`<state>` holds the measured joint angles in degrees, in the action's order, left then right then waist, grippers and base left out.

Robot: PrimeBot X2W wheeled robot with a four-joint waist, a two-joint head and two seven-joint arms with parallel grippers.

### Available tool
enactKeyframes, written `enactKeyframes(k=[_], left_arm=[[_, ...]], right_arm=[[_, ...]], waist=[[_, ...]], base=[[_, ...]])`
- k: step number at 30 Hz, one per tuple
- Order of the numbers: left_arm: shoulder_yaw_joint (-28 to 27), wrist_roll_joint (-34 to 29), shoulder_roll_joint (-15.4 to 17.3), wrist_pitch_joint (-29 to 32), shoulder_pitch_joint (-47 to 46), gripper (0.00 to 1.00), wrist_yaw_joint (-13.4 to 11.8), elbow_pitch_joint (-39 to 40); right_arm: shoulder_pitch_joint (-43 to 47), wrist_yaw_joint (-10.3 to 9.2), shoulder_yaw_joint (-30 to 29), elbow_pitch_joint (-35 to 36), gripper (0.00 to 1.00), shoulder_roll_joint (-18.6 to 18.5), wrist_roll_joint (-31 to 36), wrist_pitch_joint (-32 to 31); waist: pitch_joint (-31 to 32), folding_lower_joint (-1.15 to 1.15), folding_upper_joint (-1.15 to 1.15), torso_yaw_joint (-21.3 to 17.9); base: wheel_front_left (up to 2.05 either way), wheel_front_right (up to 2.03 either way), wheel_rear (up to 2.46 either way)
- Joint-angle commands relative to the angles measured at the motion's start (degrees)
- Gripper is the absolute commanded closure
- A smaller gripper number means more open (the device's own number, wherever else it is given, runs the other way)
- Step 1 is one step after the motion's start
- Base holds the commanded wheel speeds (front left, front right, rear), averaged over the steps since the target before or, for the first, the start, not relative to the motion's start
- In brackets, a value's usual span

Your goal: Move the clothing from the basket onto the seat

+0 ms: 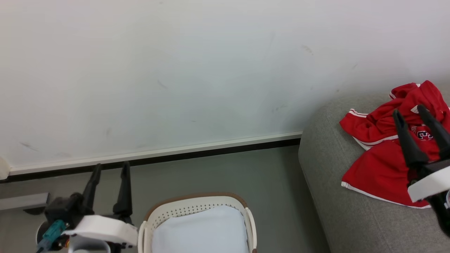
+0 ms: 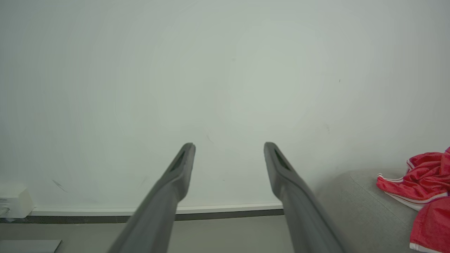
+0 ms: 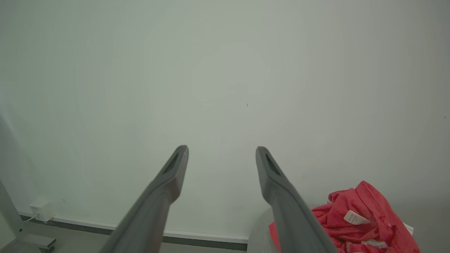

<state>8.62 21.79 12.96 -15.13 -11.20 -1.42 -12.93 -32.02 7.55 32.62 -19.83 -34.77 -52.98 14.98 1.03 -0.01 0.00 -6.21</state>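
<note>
Clothing (image 1: 376,165) lies crumpled on the seat (image 1: 330,203), right of the basket (image 1: 191,208); left gripper (image 1: 111,165) and right gripper (image 1: 408,110) empty, fingers apart.

You see the grey seat (image 1: 334,211) carrying the crumpled red clothing (image 1: 376,172); left of the seat, the floor (image 1: 246,168) bears the basket (image 1: 182,210)

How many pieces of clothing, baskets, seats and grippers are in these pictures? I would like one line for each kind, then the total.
red clothing: 1
basket: 1
seat: 1
grippers: 2 (left gripper, right gripper)
total: 5
</note>
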Motion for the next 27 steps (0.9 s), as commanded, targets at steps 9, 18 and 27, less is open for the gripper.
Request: enactKeyframes(k=[9, 18, 27], left_arm=[[-10.1, -5.9, -6.3, 0.0, 7.6, 0.00, 0.8, 1.6], [-13.1, -11.8, -9.5, 0.0, 9.9, 0.00, 2.6, -0.8], [-13.4, -13.4, -9.9, 0.0, 10.4, 0.00, 4.1, -1.6]], right_arm=[[19.4, -0.13, -15.9, 7.4, 0.00, 15.6, 15.4, 0.2], [26.9, -0.13, -17.0, 9.2, 0.00, 23.3, 24.7, 0.2], [27.7, -0.13, -17.0, 8.0, 0.00, 25.1, 27.8, 0.2]], waist=[[-0.6, 0.01, 0.00, -0.7], [-0.8, 0.01, 0.00, -0.8], [-0.4, 0.01, 0.00, -1.2]], base=[[0.00, 0.00, 0.00], [0.00, 0.00, 0.00], [0.00, 0.00, 0.00]])
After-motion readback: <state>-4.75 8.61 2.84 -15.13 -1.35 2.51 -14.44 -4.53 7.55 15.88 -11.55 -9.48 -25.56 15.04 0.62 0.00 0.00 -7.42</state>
